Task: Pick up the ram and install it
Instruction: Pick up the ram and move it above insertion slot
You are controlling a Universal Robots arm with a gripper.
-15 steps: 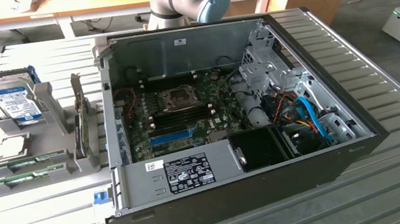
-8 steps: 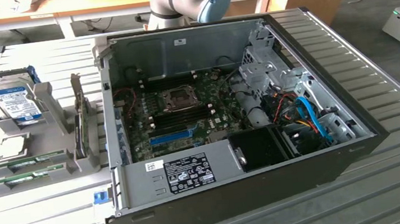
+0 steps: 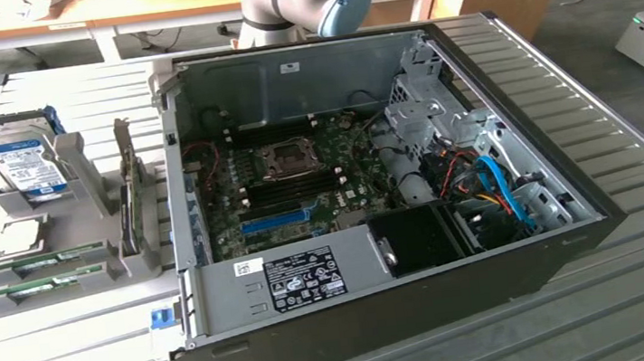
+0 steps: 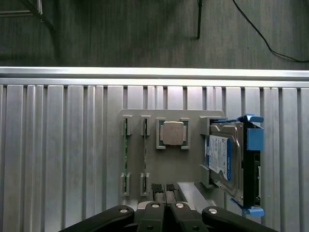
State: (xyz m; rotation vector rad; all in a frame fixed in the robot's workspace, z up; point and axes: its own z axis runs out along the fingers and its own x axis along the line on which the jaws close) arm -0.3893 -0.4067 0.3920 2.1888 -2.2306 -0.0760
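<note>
Two ram sticks on edge in grey holder, hand pressed together, empty

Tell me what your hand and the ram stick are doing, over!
Hand shut, empty, above grey plastic holder. Two thin green ram sticks in its slots, untouched. Silver hard drive with blue bracket alongside, clear of them.

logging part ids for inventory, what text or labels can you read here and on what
Nothing can be quoted; no text is legible.
Blue and white label on the hard drive: print too blurred.
Black label on the computer case: too small.
White sticker beside it: too small.
</note>
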